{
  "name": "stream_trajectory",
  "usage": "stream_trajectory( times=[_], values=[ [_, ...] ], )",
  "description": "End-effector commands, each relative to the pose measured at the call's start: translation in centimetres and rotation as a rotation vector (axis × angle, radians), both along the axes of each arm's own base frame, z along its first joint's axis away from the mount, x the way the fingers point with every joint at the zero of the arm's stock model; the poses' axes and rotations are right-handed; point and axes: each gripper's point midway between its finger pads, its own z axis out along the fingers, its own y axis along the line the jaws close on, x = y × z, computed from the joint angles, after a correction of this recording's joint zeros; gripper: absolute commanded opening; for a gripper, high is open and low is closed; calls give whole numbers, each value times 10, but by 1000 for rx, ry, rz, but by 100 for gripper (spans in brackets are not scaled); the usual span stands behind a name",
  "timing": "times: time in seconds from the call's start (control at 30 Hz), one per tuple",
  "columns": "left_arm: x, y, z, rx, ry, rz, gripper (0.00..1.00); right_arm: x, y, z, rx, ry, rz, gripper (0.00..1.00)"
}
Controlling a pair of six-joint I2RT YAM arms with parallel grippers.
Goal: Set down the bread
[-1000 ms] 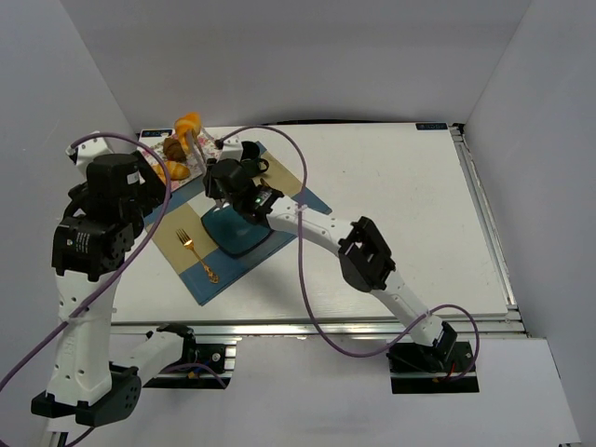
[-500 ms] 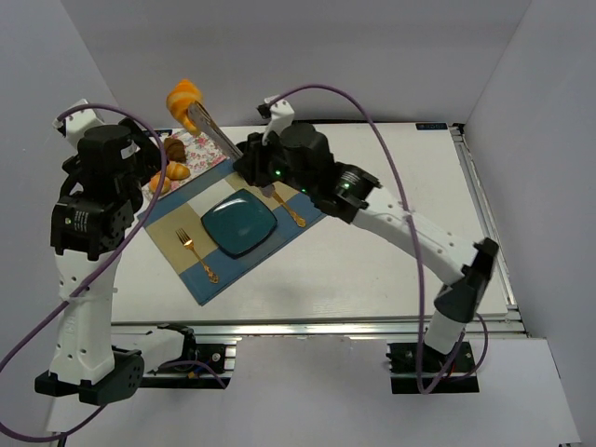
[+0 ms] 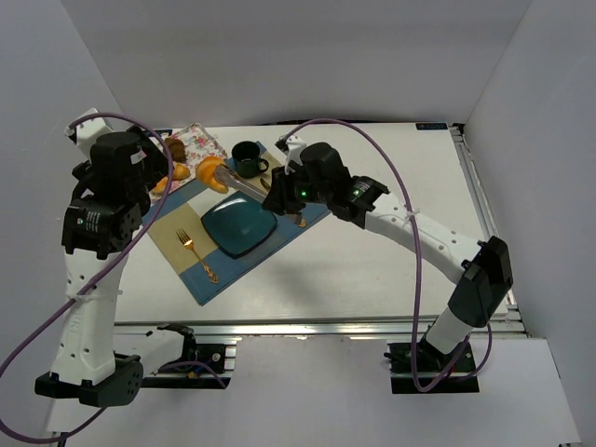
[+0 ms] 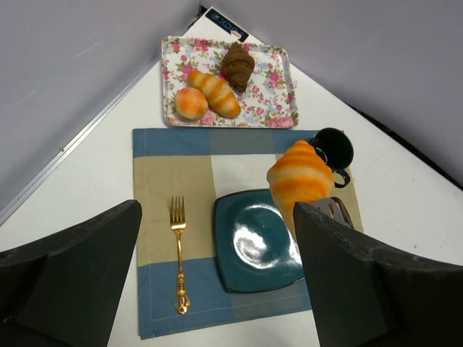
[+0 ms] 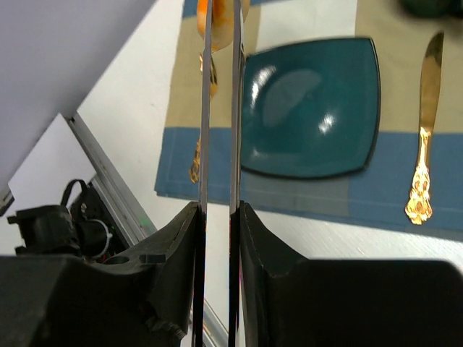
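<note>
My left tool (image 4: pixel 217 213) hangs over the left side of the bench (image 3: pixel 391 186). Its two dark fingers (image 4: pixel 79 253) are spread wide with nothing between them.

At the far left of the bench lies a floral tray (image 4: pixel 282 72). It carries a round bun (image 4: pixel 191 103), a striped orange-yellow roll (image 4: pixel 215 92) and a dark brown pastry (image 4: pixel 237 65). Just beside the tray's near edge is a blue-and-tan placemat (image 4: pixel 155 173). A gold fork (image 4: pixel 179 249) lies on the mat's left tan band, tines toward the tray. Just right of the fork is a square teal plate (image 4: pixel 253 246).

The croissant (image 4: pixel 300 179) is up off the bench, pinched between the tips of the long metal blades of my right tool (image 5: pixel 220 22). Seen from above, it hangs over the mat's far edge, between the tray and a dark green mug (image 4: pixel 334 148) that stands at the mat's far right corner. It is close to the plate's far corner, but I cannot tell whether it is over the plate itself.

A gold knife (image 5: pixel 427 130) lies on the mat to the right of the plate.
</note>
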Motion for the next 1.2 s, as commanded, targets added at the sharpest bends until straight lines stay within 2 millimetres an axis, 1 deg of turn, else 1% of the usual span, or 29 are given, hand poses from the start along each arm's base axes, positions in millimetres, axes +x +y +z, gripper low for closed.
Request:
stream_trajectory(
  times=[0.0,0.07,0.13,0.17,0.23,0.27,0.33,0.5,0.73,1.0,1.17],
  values=[
    [-1,-2,6,-6,-27,-14,97,2,6,24,106,-48,73,0],
    [-1,-1,4,4,-13,-14,97,3,7,8,84,-29,83,0],
    [-2,0,3,10,-5,-14,97,4,6,-1,75,-18,91,0],
    [-2,0,2,10,-2,-14,97,3,5,-14,55,-4,94,0],
    [-2,0,2,15,-1,-14,97,3,3,-24,41,3,93,0],
    [-1,0,2,16,1,-15,97,2,1,-35,26,19,92,0],
    [-1,0,1,20,8,-13,97,3,0,-43,25,27,95,0],
    [-1,1,-3,20,18,-8,97,-2,-1,-70,-12,76,108,0],
    [1,0,-7,20,23,-7,97,-6,-13,-94,-66,93,94,0],
    [1,2,-9,29,30,-3,97,-8,-20,-118,-112,118,88,0],
    [2,1,-10,29,31,-3,97,-11,-25,-126,-130,125,83,6]
  ],
)
